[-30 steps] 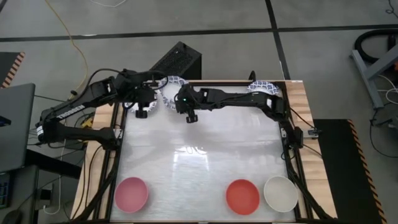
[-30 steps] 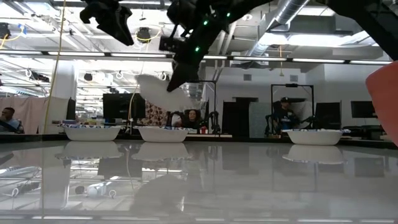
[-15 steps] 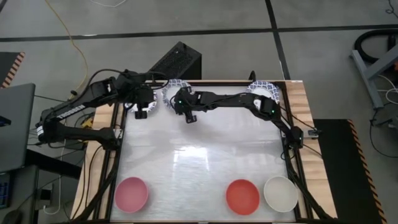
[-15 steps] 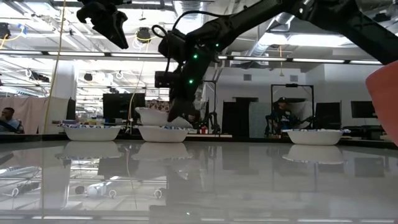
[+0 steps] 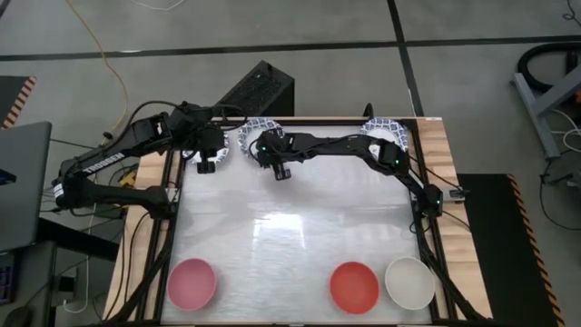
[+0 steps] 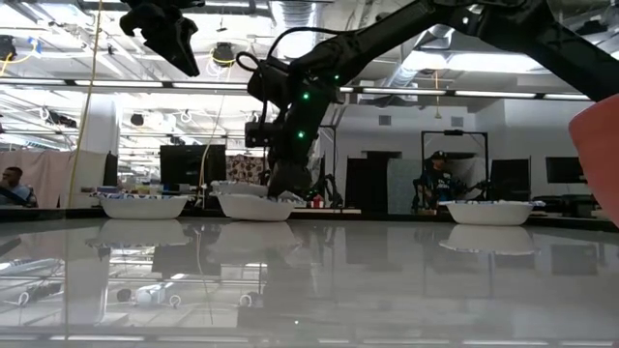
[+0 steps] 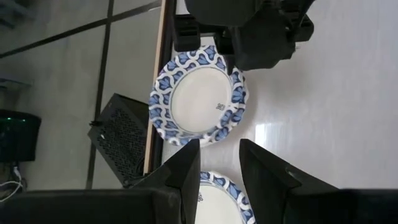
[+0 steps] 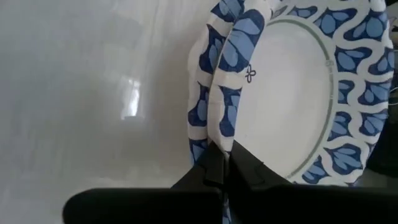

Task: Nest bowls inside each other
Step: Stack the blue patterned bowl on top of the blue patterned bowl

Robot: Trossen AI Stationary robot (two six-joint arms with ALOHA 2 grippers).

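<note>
Right gripper [image 5: 272, 156] at table's far edge, fingers pinching rim of white blue-patterned scalloped bowl [image 8: 292, 87], which sits nested in second blue-patterned bowl [image 6: 253, 206] on glossy white table [image 5: 290, 227]. Left gripper [image 5: 207, 156] raised above far-left corner, fingers [image 7: 186, 168] parted, empty, third patterned bowl [image 7: 217, 190] below. Fourth patterned bowl [image 5: 386, 130] far right. Pink bowl [image 5: 192, 282], red bowl [image 5: 354, 286], plain white bowl [image 5: 409, 282] along near edge, separate.

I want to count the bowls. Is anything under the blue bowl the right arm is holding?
Yes. The right gripper pinches a blue-rimmed bowl lying in a second blue-rimmed bowl. Only that one's rim shows; the rest is covered.
</note>
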